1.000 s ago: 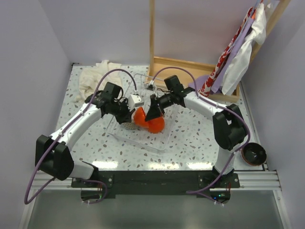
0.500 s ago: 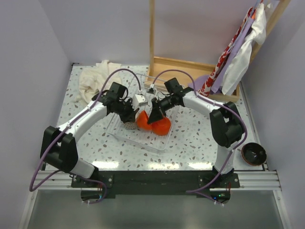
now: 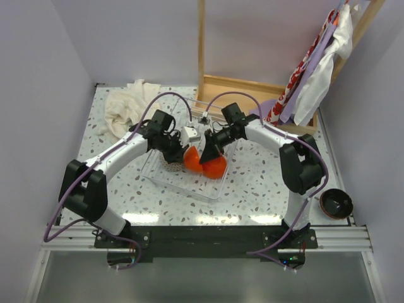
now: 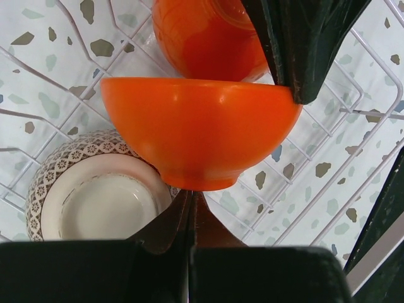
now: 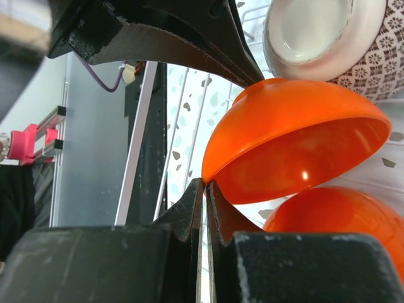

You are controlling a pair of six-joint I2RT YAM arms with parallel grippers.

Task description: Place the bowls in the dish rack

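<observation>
The clear dish rack [image 3: 189, 185] lies mid-table. In it are two orange bowls and a brown-patterned bowl [image 3: 171, 166] with a pale foot ring [image 4: 101, 205]. My right gripper [image 3: 206, 154] is shut on the rim of one orange bowl [image 5: 290, 145], held tilted over the rack wires [image 4: 372, 69]. My left gripper [image 4: 189, 201] is shut, its tips against that bowl's foot [image 4: 199, 129]. The second orange bowl [image 4: 211, 38] sits just beyond it, and shows low in the right wrist view [image 5: 341, 221]. A dark brown bowl [image 3: 334, 203] sits at the table's near right edge.
A crumpled white cloth [image 3: 123, 104] lies at the far left. A wooden frame [image 3: 252, 87] stands behind the rack, with patterned cloths [image 3: 315, 63] hanging at the far right. The left gripper's black body [image 5: 158, 31] is close above the right fingers.
Both grippers and the orange bowl between them have shifted a little to the right over the rack. The left arm has reached farther in.
</observation>
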